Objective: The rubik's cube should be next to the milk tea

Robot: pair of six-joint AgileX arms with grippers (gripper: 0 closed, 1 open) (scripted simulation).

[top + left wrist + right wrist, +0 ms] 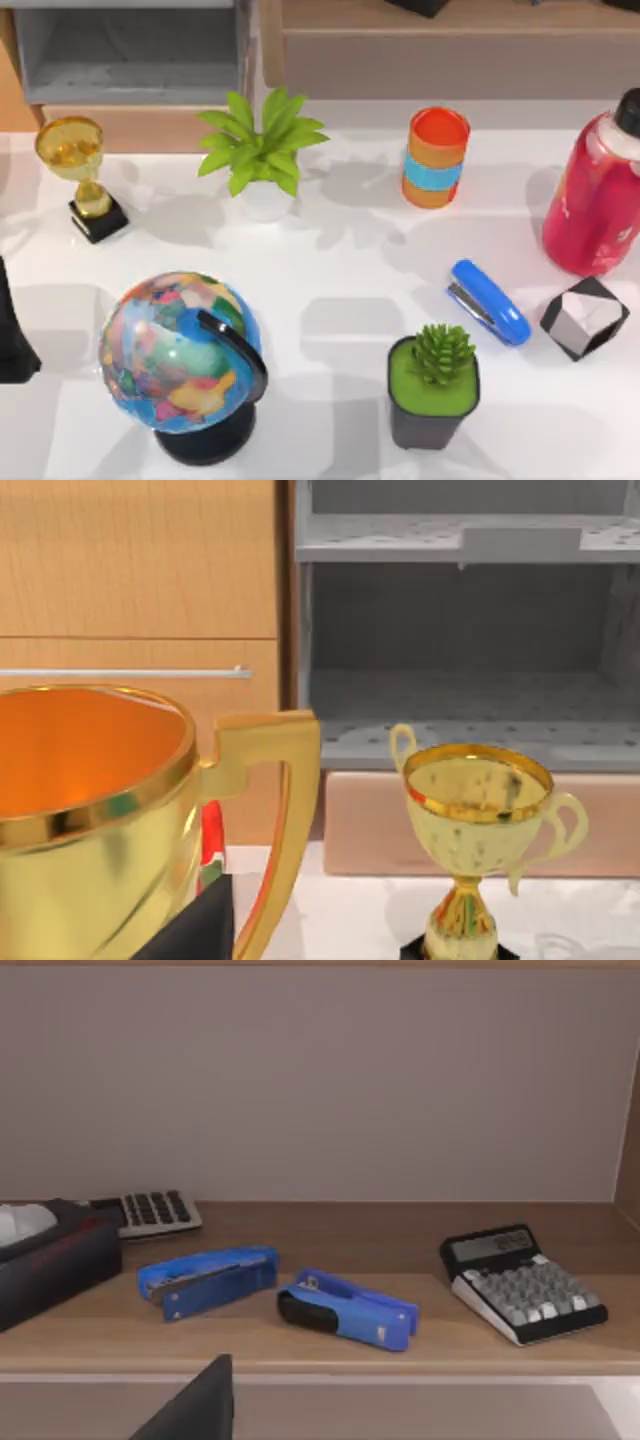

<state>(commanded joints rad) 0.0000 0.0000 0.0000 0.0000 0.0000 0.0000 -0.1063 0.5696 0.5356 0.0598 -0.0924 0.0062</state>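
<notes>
1. Left arm [12, 340] sits at the counter's left edge and right arm [195, 1410] faces a stapler shelf; whether either grips anything cannot be told.
2. A red-green sliver [210, 845] behind the near trophy [90, 820] may be the rubik's cube. It is likely light, rigid and slick, best pinched across opposite flat faces.
3. Open room flanks the orange cup [437, 157], probably the milk tea, near the counter's far edge.

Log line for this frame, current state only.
left arm: at table's left edge | orange-blue cup: upright, back right | grey-faced black cube: right of blue stapler, apart
</notes>
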